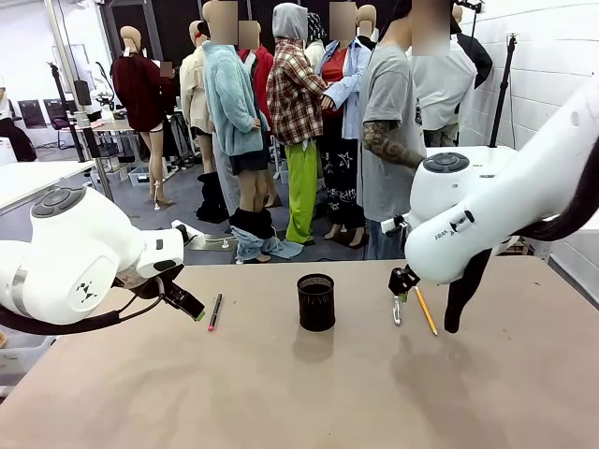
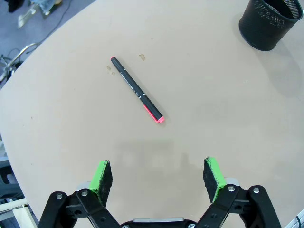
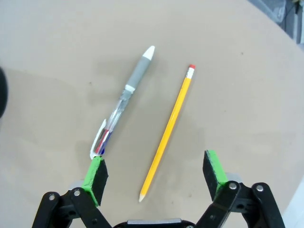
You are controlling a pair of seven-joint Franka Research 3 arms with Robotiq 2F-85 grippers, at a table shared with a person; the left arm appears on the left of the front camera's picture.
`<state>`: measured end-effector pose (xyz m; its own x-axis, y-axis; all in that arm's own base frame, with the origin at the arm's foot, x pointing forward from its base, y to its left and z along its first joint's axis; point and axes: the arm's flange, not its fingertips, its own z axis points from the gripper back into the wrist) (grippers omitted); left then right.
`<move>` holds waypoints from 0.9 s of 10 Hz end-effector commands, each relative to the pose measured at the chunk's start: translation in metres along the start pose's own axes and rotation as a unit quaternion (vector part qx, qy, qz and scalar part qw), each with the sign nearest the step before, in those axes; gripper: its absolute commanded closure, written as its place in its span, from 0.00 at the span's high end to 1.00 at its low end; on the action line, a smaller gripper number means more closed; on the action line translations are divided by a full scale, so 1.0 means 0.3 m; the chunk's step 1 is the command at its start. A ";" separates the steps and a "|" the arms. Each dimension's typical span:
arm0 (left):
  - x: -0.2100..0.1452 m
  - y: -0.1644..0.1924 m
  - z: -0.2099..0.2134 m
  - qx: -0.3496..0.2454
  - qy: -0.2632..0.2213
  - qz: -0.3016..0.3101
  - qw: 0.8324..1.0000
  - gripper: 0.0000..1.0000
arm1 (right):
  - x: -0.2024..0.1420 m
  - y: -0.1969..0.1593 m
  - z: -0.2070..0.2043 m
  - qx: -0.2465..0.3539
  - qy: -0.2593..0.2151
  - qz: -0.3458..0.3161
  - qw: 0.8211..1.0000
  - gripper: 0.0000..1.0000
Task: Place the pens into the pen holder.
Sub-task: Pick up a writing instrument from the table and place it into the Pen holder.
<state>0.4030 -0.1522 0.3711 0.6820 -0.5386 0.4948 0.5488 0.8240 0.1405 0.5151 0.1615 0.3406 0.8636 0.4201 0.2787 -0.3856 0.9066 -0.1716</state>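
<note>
Tan table [image 1: 281, 393], pen holder [image 1: 316, 302], grey floor [image 1: 182, 208]

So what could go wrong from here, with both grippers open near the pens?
1. The pencil and grey pen lie close together under the right gripper; closing may catch both or knock one away.
2. The black pen lies flat ahead of the left gripper; a low grasp may scrape the table or roll it.
3. The holder is small; a tilted pen might tip it.
</note>
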 end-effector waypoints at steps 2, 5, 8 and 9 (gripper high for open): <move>-0.001 0.004 0.001 0.000 0.000 0.002 1.000 1.00 | 0.062 -0.014 -0.101 -0.021 0.038 -0.044 0.998 1.00; -0.001 0.004 0.001 0.000 0.000 0.002 1.000 1.00 | 0.054 -0.091 -0.141 0.009 0.055 -0.106 0.993 1.00; -0.001 0.004 0.001 0.000 0.000 0.002 1.000 1.00 | 0.055 -0.112 -0.157 0.027 0.063 -0.123 0.990 1.00; -0.001 0.004 0.001 0.000 0.000 0.002 1.000 1.00 | 0.058 -0.110 -0.165 0.030 0.071 -0.116 0.990 1.00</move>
<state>0.4030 -0.1522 0.3710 0.6821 -0.5386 0.4945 0.5488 0.8240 0.1405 0.5510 0.1346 0.3054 0.9645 0.1797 0.1937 -0.1695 0.9832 -0.0685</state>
